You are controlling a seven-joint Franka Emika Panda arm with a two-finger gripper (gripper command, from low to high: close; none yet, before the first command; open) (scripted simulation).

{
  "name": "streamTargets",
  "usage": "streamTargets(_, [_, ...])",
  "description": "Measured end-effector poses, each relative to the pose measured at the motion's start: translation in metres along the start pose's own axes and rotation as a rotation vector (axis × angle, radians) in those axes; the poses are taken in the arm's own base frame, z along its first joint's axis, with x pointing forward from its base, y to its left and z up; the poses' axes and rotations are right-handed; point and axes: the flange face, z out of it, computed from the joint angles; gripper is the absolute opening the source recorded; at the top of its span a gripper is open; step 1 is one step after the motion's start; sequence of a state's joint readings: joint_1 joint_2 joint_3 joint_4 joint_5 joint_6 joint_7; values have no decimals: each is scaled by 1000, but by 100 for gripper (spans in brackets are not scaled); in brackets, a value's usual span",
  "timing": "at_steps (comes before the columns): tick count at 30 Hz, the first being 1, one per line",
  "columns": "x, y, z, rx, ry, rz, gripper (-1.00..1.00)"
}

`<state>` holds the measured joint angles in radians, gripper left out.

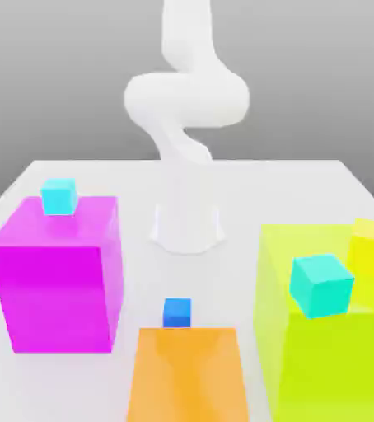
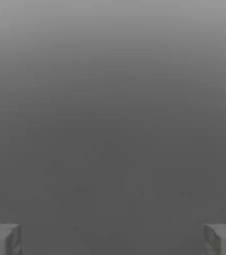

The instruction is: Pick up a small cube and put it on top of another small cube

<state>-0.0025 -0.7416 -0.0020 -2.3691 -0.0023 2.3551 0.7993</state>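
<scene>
showing small cube (image 1: 176, 312), end effector (image 2: 113, 239) empty

White arm (image 1: 186, 124) rose from its base, coiled back overhead, gripper (image 2: 113, 239) spread wide, grey fingertips (image 2: 3, 239) far apart, holding nothing

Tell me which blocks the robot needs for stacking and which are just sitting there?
For the job:
small blue cube
cyan cubes
pincer, open wide

Just sitting there:
magenta block
orange block
lime block
yellow block
</scene>
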Motion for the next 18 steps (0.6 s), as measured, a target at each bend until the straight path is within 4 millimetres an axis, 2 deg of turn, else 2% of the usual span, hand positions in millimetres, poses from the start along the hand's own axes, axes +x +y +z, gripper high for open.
streamTargets(4, [-26,33,96,-104,-94,3,0])
streamTargets(9, [-78,92,194,-233,-213,8,0])
streamTargets(13, [-135,156,253,-344,-320,14,0])
streamTargets(18, [-227,254,306,-497,-470,23,0])
